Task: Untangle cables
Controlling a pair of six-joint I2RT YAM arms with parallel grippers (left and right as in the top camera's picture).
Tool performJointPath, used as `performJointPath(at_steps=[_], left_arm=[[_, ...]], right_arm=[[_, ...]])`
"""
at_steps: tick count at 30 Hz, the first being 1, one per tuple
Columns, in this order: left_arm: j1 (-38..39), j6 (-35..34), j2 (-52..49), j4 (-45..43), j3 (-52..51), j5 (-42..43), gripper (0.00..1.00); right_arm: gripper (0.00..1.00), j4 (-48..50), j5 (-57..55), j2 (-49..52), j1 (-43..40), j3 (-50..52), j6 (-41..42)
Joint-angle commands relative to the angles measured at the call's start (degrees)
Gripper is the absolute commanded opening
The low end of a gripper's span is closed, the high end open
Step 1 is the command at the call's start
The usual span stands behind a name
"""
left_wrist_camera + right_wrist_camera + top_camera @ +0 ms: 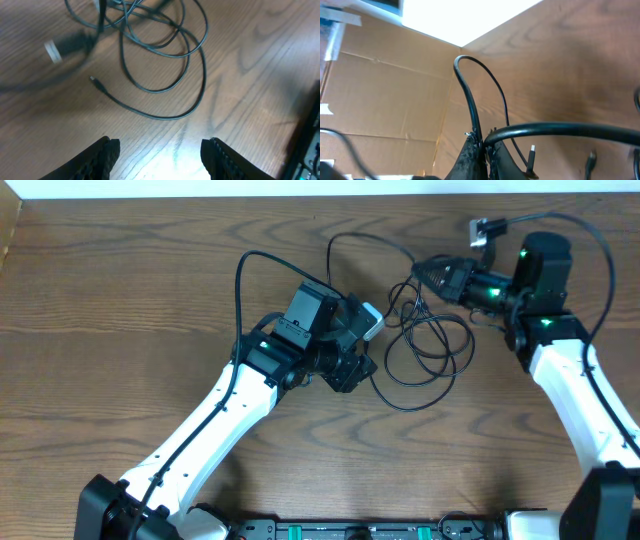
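Cables [432,345] are laid in loose black loops on the desk [120,300], between the two arms. Nearest, the left jaws are held spread and empty above bare wood. Just beyond them a free end with a small plug [93,79] is seen lying flat, and behind it the loops are overlapped. Farther off, at the far edge of the loops, the right jaws are pressed together on a black strand [469,102], which is held up in an arch off the desk. A second plug [532,154] is seen just beside them.
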State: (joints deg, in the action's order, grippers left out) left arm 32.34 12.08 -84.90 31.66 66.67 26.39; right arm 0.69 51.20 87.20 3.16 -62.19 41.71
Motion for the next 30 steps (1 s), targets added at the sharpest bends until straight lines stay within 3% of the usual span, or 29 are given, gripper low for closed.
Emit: performJointPath(at_steps=[1,6,7,9,15,22,30], left_arm=[[-0.2,0.5,-0.1,0.9,0.7,-6.9,0.60],[-0.2,0.1,-0.1,2.2,0.7,-16.1,0.64],[-0.2,0.1,-0.1,2.4,0.7,-16.9,0.82],[-0.2,0.1,-0.1,2.4,0.7,-17.0,0.96],[-0.2,0.1,-0.2,2.4,0.7,-17.0,0.97],[-0.2,0.1,-0.2,2.4,0.7,-17.0,0.98],[-0.2,0.1,-0.2,2.4,0.7,-17.0,0.98]], right_arm=[[0.01,-2.3,-5.3,-1.7,-1.9,-2.9,-4.7],[0.01,-9.3,-13.9,-1.7,-6.4,-7.2,-12.4],[0.01,-11.1,-17.6,-1.7,-7.7,-8.4,-14.0],[0.01,-12.2,-21.4,-1.7,-9.7,-9.8,-16.2],[0.01,-12.6,-30.2,-1.6,-16.8,-10.8,-17.4],[0.01,-10.6,-30.3,5.6,-26.1,-10.8,-17.7],[0.01,7.0,-23.7,18.7,-35.3,-10.8,-19.3]])
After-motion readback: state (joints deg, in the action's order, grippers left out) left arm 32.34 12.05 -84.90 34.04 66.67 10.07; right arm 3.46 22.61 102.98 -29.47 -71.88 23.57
